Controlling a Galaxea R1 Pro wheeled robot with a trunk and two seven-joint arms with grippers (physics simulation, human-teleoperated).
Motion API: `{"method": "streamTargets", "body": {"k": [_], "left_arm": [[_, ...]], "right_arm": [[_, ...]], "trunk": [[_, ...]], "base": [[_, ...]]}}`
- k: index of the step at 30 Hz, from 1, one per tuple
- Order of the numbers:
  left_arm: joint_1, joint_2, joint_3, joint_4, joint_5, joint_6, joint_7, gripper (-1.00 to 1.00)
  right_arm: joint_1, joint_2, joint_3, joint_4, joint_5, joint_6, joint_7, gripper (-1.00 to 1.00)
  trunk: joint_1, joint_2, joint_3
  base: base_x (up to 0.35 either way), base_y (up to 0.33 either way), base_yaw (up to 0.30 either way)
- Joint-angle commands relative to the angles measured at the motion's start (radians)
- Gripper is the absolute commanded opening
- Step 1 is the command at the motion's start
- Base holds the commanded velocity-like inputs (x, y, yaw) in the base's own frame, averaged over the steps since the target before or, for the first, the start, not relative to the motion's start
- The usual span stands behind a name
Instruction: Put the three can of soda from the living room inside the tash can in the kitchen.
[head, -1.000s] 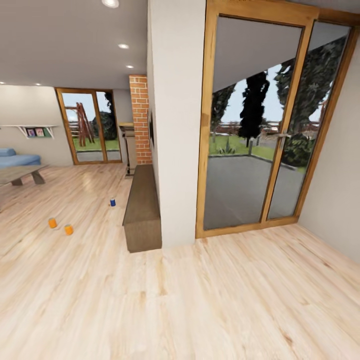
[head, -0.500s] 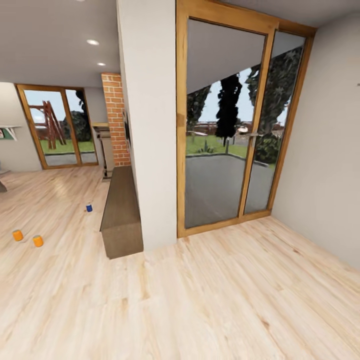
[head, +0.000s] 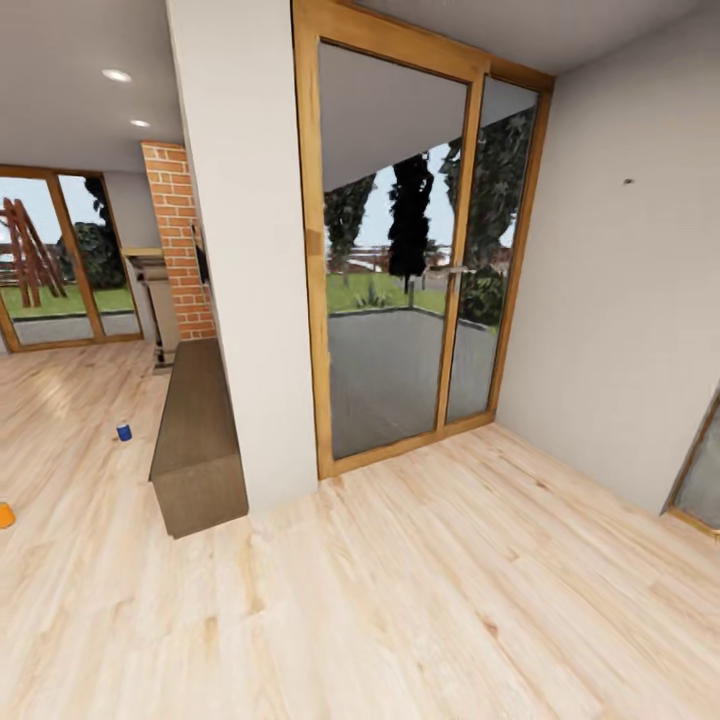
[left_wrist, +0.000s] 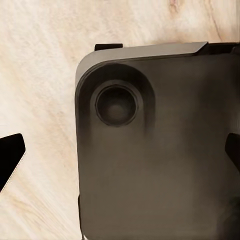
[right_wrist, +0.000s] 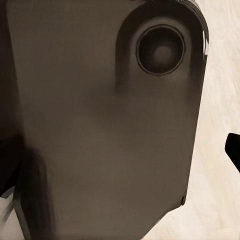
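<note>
Here the head view takes in a light wood floor (head: 400, 600) running from the living room at the left into a bare corner at the right. At about 9 o'clock, cut by the frame's left edge, an orange soda can (head: 5, 515) stands on the floor; up and to the right of it, well apart, the dark blue soda can (head: 124, 432) stands upright near the long side of a low dark-wood cabinet (head: 195, 440). Behind them, at 10 o'clock, a wood-framed glass door (head: 50, 260) shows grass and a red frame outside, and a brick column (head: 178, 240) rises beyond the far end of the cabinet. The cabinet lies along a white wall end (head: 245, 260). Right of that, from 12 to 1 o'clock, a tall wood-framed glazed double door (head: 420, 250) looks onto a paved terrace and dark trees, and a plain white wall (head: 620, 300) closes the scene at 3 o'clock. In the left wrist view, a dark rounded robot body panel (left_wrist: 160, 150) lies over the floor, with black fingertips (left_wrist: 10, 155) set wide apart at either edge, so the left gripper (left_wrist: 122, 160) is spread. In the right wrist view, a similar dark panel (right_wrist: 100, 125) shows, with one black fingertip (right_wrist: 234, 150) at the edge; whether that gripper is spread or closed cannot be told.
</note>
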Motion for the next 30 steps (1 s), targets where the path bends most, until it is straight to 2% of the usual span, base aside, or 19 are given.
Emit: {"method": "streamTargets", "body": {"k": [1, 30], "left_arm": [[0.0, 0.0, 0.0, 0.0, 0.0, 0.0, 0.0, 1.0], [0.0, 0.0, 0.001, 0.0, 0.0, 0.0, 0.0, 1.0]], "right_arm": [[0.0, -0.001, 0.0, 0.0, 0.001, 0.0, 0.002, 1.0], [0.0, -0.006, 0.003, 0.0, 0.005, 0.0, 0.009, 1.0]], "trunk": [[0.0, 0.0, 0.001], [0.0, 0.0, 0.017]], "base": [[0.0, 0.0, -0.268], [0.0, 0.0, -0.257]]}}
